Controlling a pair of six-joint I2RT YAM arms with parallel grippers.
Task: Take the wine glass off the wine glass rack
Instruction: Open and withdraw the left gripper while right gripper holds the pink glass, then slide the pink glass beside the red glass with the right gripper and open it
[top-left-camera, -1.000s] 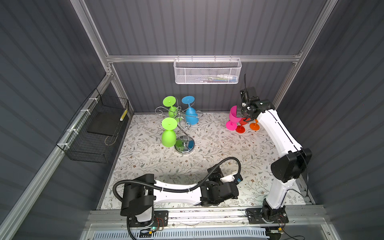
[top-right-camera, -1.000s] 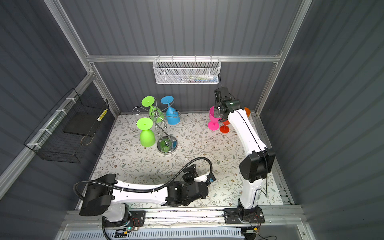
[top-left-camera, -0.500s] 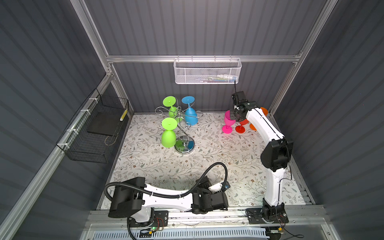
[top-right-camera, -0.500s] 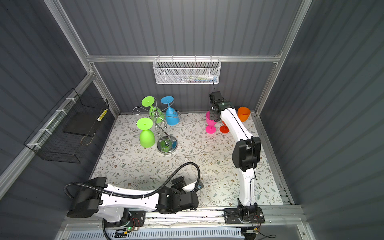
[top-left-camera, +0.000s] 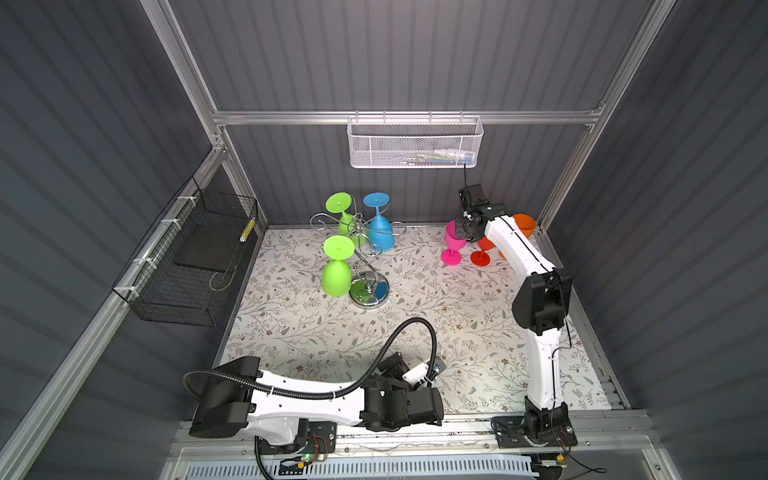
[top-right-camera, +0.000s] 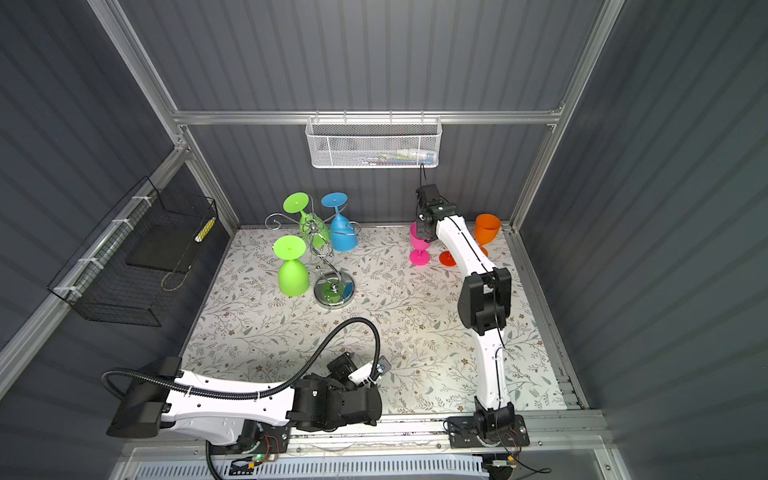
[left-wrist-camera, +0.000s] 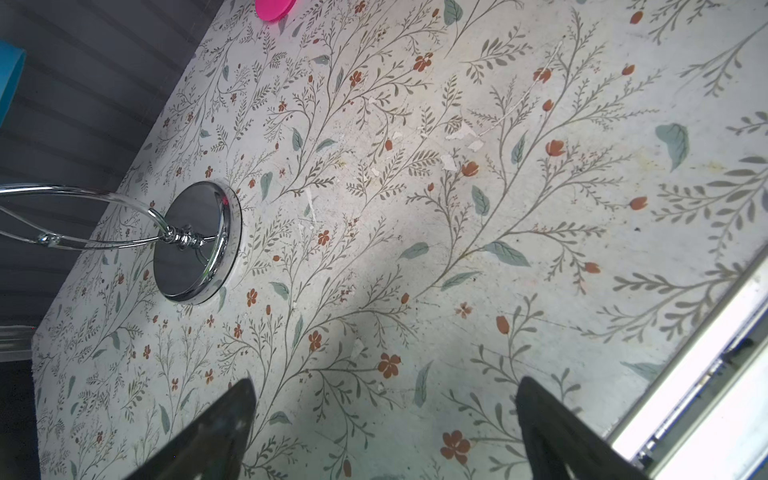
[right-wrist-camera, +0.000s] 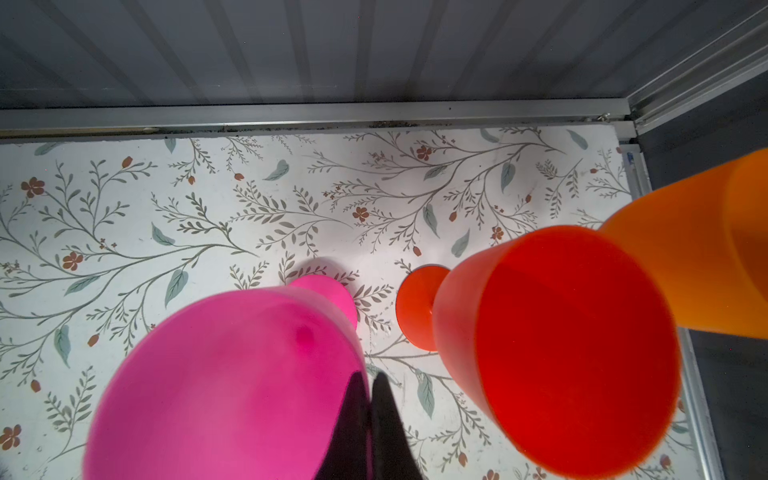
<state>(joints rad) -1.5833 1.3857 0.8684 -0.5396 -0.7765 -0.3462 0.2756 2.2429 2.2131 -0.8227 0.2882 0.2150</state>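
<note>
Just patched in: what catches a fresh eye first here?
The chrome wine glass rack, back left on the mat, holds two green glasses and a blue glass upside down. At the far right, the right gripper is shut on the pink wine glass's rim, beside a red glass and an orange glass. The left gripper sits open and empty near the front.

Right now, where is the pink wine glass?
In both top views the pink wine glass is upright at the table's back right, just left of the red glass, its rim pinched by the right gripper.
</note>
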